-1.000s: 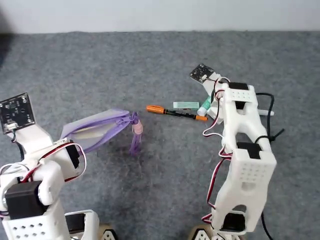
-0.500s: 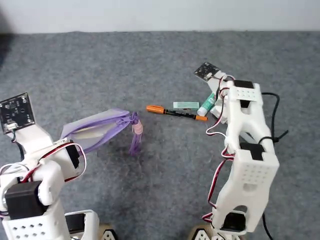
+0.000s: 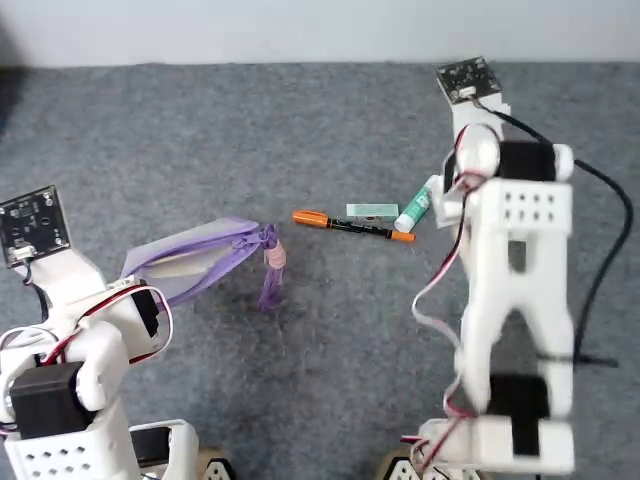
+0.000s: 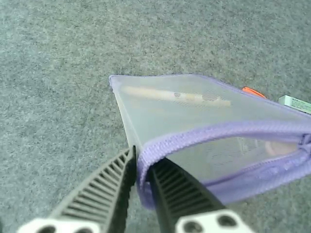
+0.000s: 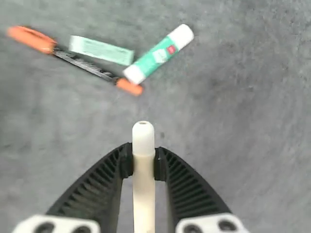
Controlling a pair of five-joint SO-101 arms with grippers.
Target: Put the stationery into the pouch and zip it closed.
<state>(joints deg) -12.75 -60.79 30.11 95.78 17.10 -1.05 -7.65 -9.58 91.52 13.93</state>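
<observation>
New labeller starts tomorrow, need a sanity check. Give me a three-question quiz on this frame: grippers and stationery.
1. True or false: the left gripper is clamped on the zipper edge of the purple pouch.
2. What does the right gripper hold? A) scissors B) cream pen-like stick C) ruler
3. Fill in: the green glue stick lies next to an orange-capped pen and a mint ____.
Key: 1 true; 2 B; 3 eraser.

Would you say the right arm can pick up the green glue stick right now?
Probably not: nothing covers the glue stick, but the right gripper has its jaws shut on a cream pen.
</observation>
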